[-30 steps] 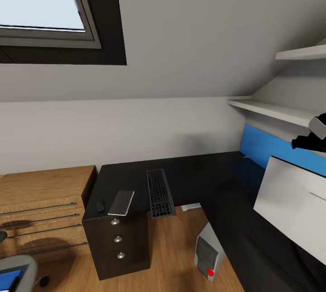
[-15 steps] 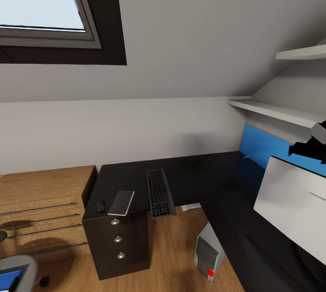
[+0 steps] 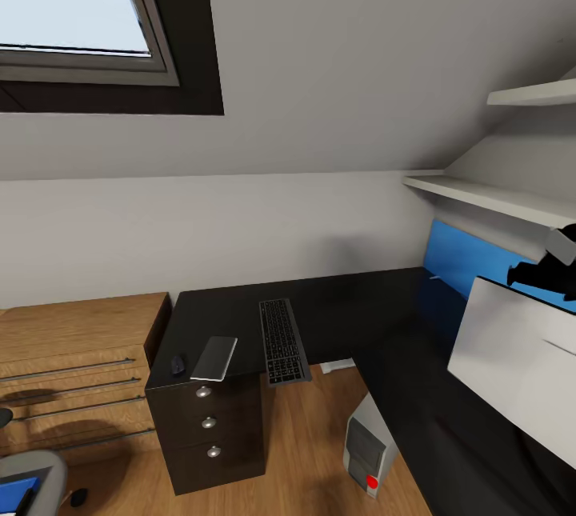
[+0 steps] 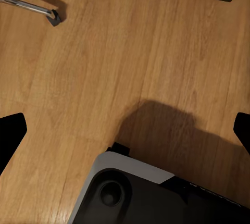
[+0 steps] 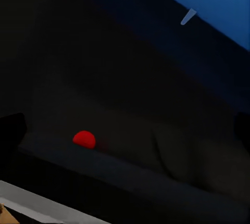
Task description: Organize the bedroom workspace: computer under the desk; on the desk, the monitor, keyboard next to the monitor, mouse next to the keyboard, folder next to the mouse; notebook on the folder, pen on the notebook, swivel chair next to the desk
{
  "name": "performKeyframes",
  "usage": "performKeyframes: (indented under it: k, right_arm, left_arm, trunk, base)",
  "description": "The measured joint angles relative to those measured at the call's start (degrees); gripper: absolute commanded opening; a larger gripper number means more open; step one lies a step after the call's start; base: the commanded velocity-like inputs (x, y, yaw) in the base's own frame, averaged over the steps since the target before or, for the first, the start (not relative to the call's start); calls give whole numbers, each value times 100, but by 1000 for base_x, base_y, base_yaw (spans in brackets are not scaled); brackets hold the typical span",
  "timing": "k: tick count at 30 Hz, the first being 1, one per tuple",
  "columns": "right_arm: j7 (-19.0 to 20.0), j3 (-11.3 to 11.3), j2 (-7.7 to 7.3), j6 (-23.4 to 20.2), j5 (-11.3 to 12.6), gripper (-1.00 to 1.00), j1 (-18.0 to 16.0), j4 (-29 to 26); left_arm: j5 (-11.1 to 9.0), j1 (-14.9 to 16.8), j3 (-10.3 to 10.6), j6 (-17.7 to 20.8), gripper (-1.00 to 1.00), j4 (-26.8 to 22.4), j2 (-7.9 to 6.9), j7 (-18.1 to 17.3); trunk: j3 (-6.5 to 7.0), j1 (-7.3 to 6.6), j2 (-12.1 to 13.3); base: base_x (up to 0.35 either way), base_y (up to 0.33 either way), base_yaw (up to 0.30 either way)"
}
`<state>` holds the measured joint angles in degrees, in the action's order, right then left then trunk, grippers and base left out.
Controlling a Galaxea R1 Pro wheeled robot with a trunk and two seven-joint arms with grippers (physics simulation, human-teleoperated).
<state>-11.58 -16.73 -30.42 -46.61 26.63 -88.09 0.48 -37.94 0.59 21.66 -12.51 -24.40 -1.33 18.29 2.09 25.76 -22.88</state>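
The right end effector (image 3: 552, 276) hangs just above the monitor's (image 3: 512, 364) top edge, at the far right of the surface (image 3: 352, 308). Its wrist camera looks down past the screen's red dot (image 5: 84, 139) to the blue back panel (image 5: 208, 5) and the small pale bracket at its foot. So the monitor lies directly below this arm, its long axis running along the surface's right wing, tilted in the head view. Whether the fingers are apart or together I cannot tell — only dark edges show.

The left end effector's fingers (image 4: 10, 135) stand apart over the floor (image 4: 104, 67), holding nothing.

The keyboard (image 3: 283, 340), notebook (image 3: 214, 358) and mouse (image 3: 177, 364) lie on the surface; the computer (image 3: 368, 448) stands beneath it. No container holds anything — the drawers (image 3: 208, 420) are closed.
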Motion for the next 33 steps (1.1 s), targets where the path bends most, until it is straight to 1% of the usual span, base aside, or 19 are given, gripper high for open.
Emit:
performKeyframes:
  k: [26,30,33]
  right_arm:
    - [29,-12,9,-22,-21,100,93,-11]
    - [31,23,10,-30,-4,100,92,-13]
    - [35,-20,9,-42,-19,100,94,-14]
  left_arm:
    - [-8,0,0,8,100,0,-1,6]
    - [-8,0,1,9,100,0,-1,-7]
    - [-8,0,0,9,100,0,-1,-15]
  trunk:
    - [0,0,0]
    - [1,3,1]
    - [0,1,0]
  base:
    - [-1,0,0]
    - [-201,0,0]
    - [-119,0,0]
